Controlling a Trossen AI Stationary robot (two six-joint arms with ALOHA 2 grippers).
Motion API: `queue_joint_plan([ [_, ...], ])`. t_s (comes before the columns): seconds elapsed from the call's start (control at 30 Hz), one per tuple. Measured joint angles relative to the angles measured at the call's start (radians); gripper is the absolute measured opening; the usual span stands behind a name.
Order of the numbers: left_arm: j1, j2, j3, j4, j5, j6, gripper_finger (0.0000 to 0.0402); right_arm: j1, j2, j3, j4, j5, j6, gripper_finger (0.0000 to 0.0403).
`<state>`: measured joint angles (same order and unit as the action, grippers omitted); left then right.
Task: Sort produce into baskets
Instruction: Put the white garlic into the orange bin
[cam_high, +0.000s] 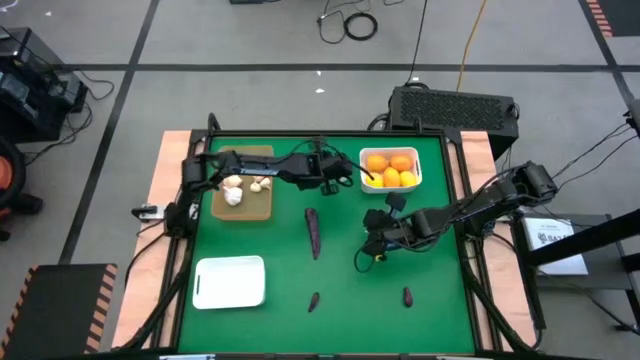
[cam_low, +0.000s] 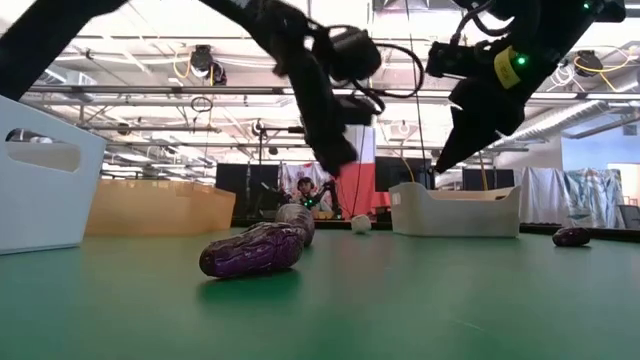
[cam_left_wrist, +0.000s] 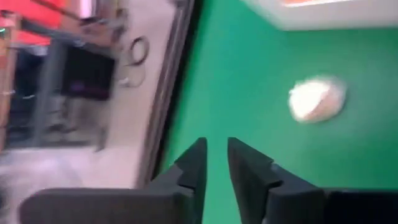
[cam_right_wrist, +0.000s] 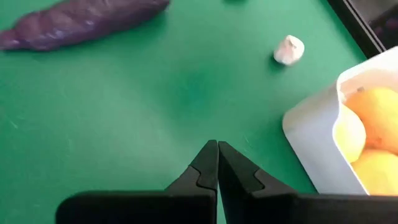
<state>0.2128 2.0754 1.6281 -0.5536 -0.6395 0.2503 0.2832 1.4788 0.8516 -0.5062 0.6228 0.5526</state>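
A: State the surroundings and work surface.
B: Grey concrete floor (cam_high: 250, 40) with loose cables, and a flat green tabletop (cam_high: 340, 290) edged by pale wooden boards.

A: Containers?
B: A tan basket with raised sides holds cream-white garlic bulbs (cam_high: 232, 190). A white rounded tray (cam_high: 392, 186) holds orange and yellow citrus fruits (cam_high: 390, 170). A second white tray (cam_high: 230, 282) stands near the front left.

A: Loose produce?
B: A long dark purple eggplant (cam_high: 314, 232) lies mid-table, two small purple pieces (cam_high: 313, 301) sit nearer the front, and one garlic bulb (cam_right_wrist: 289, 50) rests beside the citrus tray.

A: Tools?
B: The left gripper (cam_left_wrist: 216, 163) hangs above the green surface near that bulb, its fingers slightly apart and holding nothing. The right gripper (cam_right_wrist: 217, 163) hangs over bare green beside the citrus tray, fingers pressed together, empty.
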Motion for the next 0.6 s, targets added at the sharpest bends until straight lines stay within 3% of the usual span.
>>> queue_joint_plan([
  [0.1,0.004,-0.064,0.000,-0.167,-0.042,-0.008,0.0096,-0.004,0.000,0.000,0.052,0.003,-0.081,0.0000],
  [0.27,0.070,-0.214,-0.063,-0.325,0.099,-0.086,0.0106,-0.048,0.000,0.021,0.146,-0.035,-0.246,0.0001],
  [0.43,0.154,-0.459,-0.301,-0.223,0.195,-0.136,0.0107,-0.174,0.000,0.107,0.157,-0.155,-0.383,0.0033],
  [0.6,0.185,-0.703,-0.566,-0.018,0.280,-0.167,0.0107,-0.350,0.032,0.197,0.157,-0.276,-0.480,0.0102],
])
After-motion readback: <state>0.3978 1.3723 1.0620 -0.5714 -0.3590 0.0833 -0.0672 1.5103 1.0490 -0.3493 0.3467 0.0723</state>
